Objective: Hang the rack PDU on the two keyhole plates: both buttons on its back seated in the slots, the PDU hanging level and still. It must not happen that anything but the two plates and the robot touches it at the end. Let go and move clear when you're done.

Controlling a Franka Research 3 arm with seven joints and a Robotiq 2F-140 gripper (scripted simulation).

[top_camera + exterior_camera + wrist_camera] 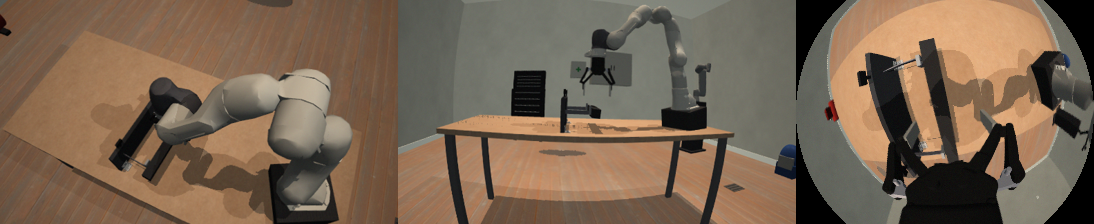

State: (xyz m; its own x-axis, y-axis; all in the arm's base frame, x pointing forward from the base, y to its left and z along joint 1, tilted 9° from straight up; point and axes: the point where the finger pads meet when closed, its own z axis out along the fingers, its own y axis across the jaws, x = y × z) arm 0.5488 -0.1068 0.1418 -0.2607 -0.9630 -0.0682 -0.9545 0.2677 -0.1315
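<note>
The rack PDU (159, 160) is a long black bar; it also shows in the exterior view (592, 111) and the wrist view (941, 99). It sits above the table top, parallel to a black upright stand (133, 136) (564, 110) (889, 99). A thin grey rod (135, 161) joins the two at each end. I cannot make out the keyhole plates or the buttons. My gripper (597, 93) (948, 121) is wide open and empty, pointing down, well above the PDU. In the top view my arm hides the fingers.
My base (684, 117) stands on the table's right end. Behind the table are a black slatted cabinet (528, 93) and a grey wall panel (619, 69). A blue object (786, 166) sits on the floor at the right.
</note>
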